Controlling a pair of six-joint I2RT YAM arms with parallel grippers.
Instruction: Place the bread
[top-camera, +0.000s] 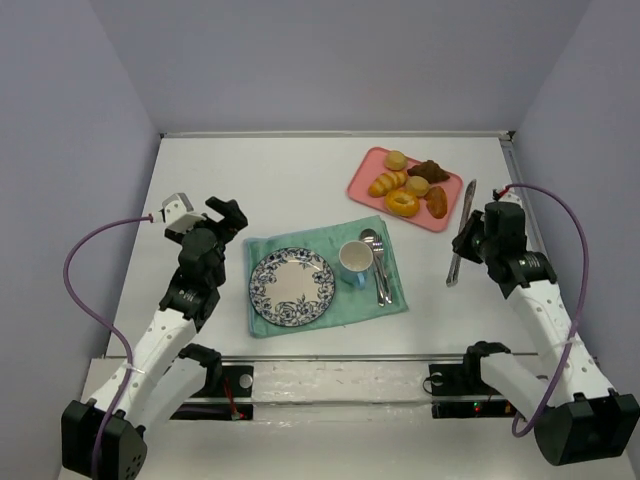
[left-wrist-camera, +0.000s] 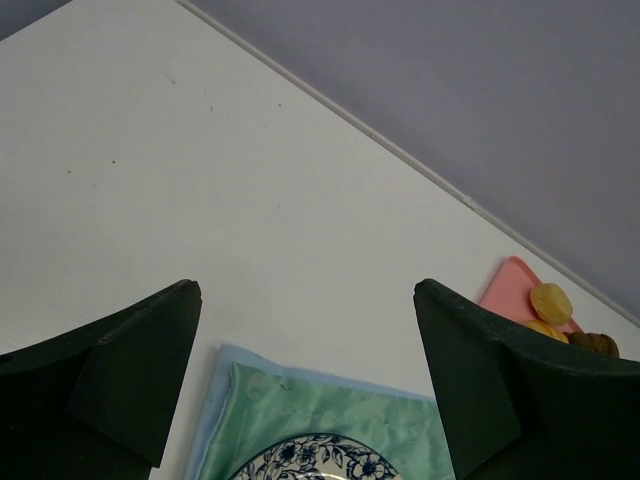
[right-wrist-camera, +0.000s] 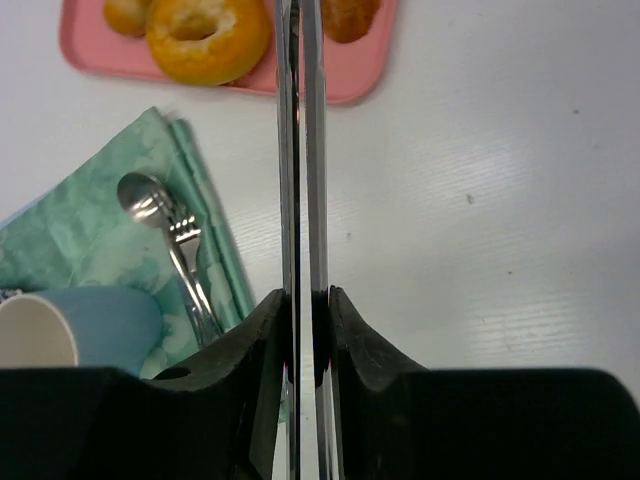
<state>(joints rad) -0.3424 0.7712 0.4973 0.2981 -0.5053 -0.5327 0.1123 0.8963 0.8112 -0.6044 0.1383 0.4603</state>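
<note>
Several breads and pastries, among them a bagel, lie on a pink tray at the back right. A blue-patterned plate sits bare on a green cloth. My right gripper is shut on metal tongs, which it holds above the table right of the tray; their two arms run up the right wrist view toward the bagel. My left gripper is open and empty, above the table left of the plate; its wrist view shows the cloth corner.
A blue cup stands on the cloth right of the plate, with a spoon and fork beside it. Grey walls close the table at the back and both sides.
</note>
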